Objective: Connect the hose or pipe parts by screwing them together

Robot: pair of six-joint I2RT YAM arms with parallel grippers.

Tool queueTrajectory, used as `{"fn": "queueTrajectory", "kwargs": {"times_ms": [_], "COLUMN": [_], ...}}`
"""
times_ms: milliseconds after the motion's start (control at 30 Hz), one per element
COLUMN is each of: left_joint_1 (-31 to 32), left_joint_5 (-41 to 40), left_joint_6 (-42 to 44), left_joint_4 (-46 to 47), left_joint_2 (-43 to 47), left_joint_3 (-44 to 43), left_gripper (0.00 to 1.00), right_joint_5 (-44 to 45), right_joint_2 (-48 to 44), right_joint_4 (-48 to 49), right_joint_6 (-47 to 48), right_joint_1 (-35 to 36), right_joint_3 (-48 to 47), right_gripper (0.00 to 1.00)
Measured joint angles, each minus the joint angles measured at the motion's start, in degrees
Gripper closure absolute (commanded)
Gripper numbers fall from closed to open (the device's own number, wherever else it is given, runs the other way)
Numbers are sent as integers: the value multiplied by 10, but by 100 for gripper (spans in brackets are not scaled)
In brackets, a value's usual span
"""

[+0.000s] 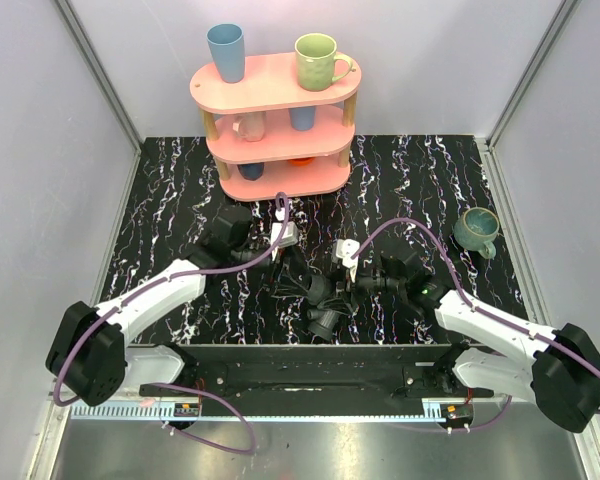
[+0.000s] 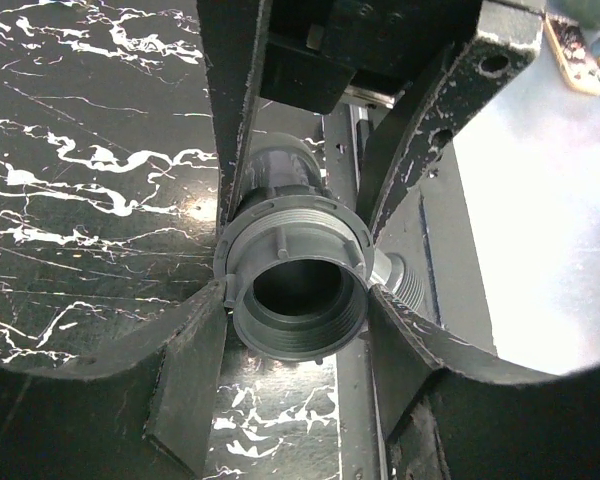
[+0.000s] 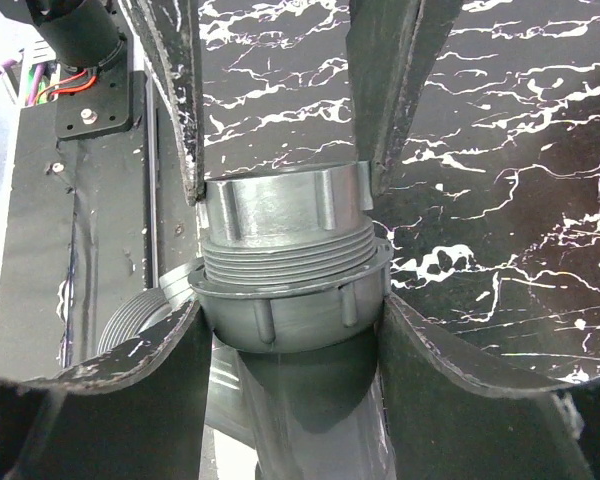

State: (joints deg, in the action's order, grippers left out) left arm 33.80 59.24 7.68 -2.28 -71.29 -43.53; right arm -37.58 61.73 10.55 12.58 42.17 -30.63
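- The left fingers (image 2: 190, 370) stand about half open and are closed on the pipe parts (image 1: 320, 295). In the left wrist view they press both sides of a grey ribbed nut (image 2: 298, 290), whose open mouth faces the camera.
- The right fingers (image 3: 130, 400) are also about half open and also grip. They touch both sides of a threaded collar (image 3: 285, 265), with some turns of thread visible between the fingers.
- The pipe parts are near the middle of the bench (image 1: 180, 200), between the two wrists and just beyond the black base plate. I cannot tell whether they touch the bench or are lifted a little.
- I cannot tell from these views whether the two fingers hold one joined piece or two pieces.
- The parts look like hard plastic, so I judge them stiff and light. They should not bend or crush under the grip.
- The smooth barrel is probably slippery when it is turned. The ribs on the nut seem the best place to hold, because they stop the slipping.
- The thread itself should stay free. A tilted start could cross the thread, so the two axes must be in one line first.
- The left arm (image 1: 155, 295) reaches inward from its base, with the wrist pointing to the centre.
- The right arm (image 1: 480, 320) does the same from the other side, so the wrists nearly face each other.
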Motion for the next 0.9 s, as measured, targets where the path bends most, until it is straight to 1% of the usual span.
{"fn": "queueTrajectory", "kwargs": {"times_ms": [200,367,633,900], "left_joint_1": [12,24,40,73], "left_joint_5": [2,1,-19,-75], "left_joint_6": [85,138,179,227], "left_joint_4": [-38,-55,-58,-69], "left_joint_2": [6,7,8,33], "left_joint_3": [-3,-3,0,11], "left_gripper": [100,100,100,100], "right_joint_5": [-17,-26,-26,-32], "right_joint_2": [0,1,7,11], "right_joint_4": [-15,-31,-45,-57], "right_joint_6": [3,0,0,-2], "right_joint_1": [0,0,0,0], "right_joint_3": [0,-2,-5,-7], "right_gripper": [100,100,100,100]}}
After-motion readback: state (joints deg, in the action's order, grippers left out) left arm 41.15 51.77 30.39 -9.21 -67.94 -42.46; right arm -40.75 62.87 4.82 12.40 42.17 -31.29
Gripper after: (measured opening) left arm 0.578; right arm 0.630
